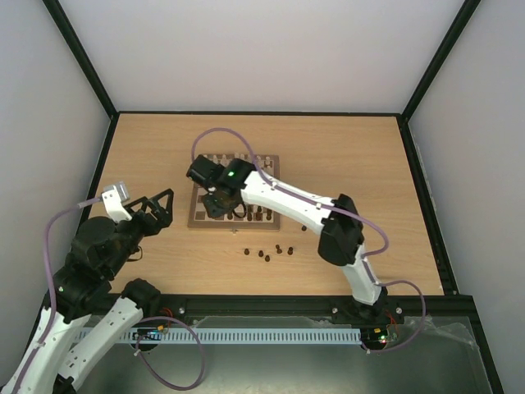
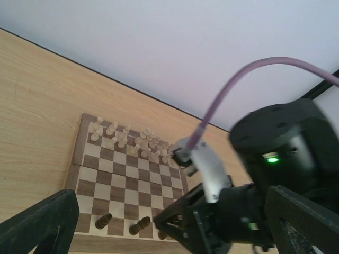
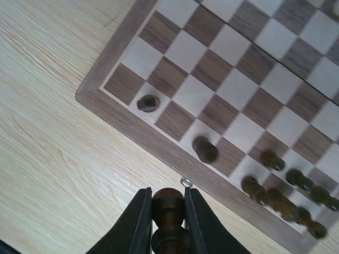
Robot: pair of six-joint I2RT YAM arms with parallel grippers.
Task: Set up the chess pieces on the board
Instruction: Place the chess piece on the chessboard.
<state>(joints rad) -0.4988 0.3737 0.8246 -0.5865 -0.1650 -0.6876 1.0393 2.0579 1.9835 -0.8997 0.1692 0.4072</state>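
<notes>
The board (image 1: 197,215) lies mid-table, also in the left wrist view (image 2: 85,174) and the right wrist view (image 3: 159,138). My right gripper (image 1: 216,205) (image 3: 168,203) is shut on a dark brown chess piece (image 3: 168,207), held over the board's near left edge. Dark pieces stand on the near rows (image 3: 204,149) (image 2: 103,220). Several more dark pieces (image 1: 265,255) lie loose on the table in front of the board. My left gripper (image 1: 160,207) is open and empty, left of the board.
Cream-white chessmen (image 2: 124,138) fill the board's far rows. A small metal clasp (image 3: 186,182) sits on the board's near frame. The right arm (image 1: 287,197) stretches across the board's near right part. Black frame rails edge the table.
</notes>
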